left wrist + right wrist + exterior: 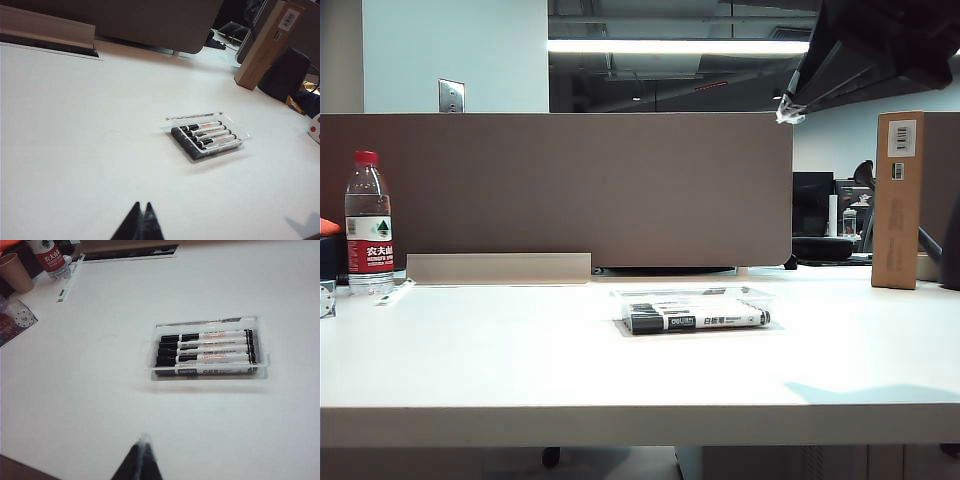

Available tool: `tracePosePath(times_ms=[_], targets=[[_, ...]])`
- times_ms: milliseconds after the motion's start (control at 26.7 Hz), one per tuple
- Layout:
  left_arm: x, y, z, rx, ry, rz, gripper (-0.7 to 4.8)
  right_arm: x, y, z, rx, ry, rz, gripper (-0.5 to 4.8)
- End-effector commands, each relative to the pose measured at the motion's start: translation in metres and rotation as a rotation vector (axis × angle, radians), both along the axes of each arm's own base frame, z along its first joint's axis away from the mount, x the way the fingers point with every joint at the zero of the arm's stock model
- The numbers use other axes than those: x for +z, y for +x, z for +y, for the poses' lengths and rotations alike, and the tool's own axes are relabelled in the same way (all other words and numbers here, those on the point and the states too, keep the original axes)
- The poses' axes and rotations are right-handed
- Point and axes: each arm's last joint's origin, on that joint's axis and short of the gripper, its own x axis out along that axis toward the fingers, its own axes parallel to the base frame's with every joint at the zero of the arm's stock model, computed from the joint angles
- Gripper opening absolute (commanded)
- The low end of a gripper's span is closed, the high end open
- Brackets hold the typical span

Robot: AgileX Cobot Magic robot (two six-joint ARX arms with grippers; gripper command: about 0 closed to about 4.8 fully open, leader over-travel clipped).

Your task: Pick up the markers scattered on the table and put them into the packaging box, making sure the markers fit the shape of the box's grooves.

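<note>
Markers (212, 352): five lay side by side in the packaging box (260, 365), one per channel, none loose on the bench (520, 360).
Long axis: in the exterior view the markers ran left to right, parallel to the bench's front edge.
Pointing: black caps toward the left of the exterior view, end plugs toward the right; the front marker's label faced the camera.
Grooves: the clear plastic channels could not be made out separately.
Box position: near the middle of the bench, flat, apart from all other items.
Left end effector (141, 215): closed, fingertips together, holding nothing, above bare bench well apart from the box.
Right end effector (141, 452): closed, fingertips together, holding nothing, raised above the bench well apart from the box.
Edges: a partition panel (560, 190) stood along the rear; the thick front edge was unobstructed.
Open room: wide bare surface on all sides of the box.
Obstacles: water bottle (367, 225) at the far left rear; cardboard box (898, 200) at the right rear.
</note>
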Motion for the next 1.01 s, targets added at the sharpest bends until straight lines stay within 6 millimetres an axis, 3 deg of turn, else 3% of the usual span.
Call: tracePosePath(times_ms=[37, 225, 262, 487, 1011], targets=[[0.002, 0.000, 0.000, -0.004, 0.005, -0.017, -0.02, 0.003, 0.000, 0.000, -0.001, 0.017, -0.010, -0.04], [0.002, 0.000, 0.000, -0.004, 0.016, -0.022, -0.02, 0.003, 0.000, 0.000, 0.000, 0.017, -0.010, -0.04], [0.003, 0.000, 0.001, 0.020, 0.099, -0.067, -0.02, 0.003, 0.000, 0.000, 0.000, 0.017, -0.009, -0.04], [-0.011, 0.012, 0.010, 0.361, 0.105, -0.200, -0.02, 0.003, 0.000, 0.000, 0.000, 0.016, -0.009, -0.05], [-0.025, 0.015, 0.023, 0.399, 0.258, -0.190, -0.02, 0.003, 0.000, 0.000, 0.000, 0.016, -0.009, -0.05]])
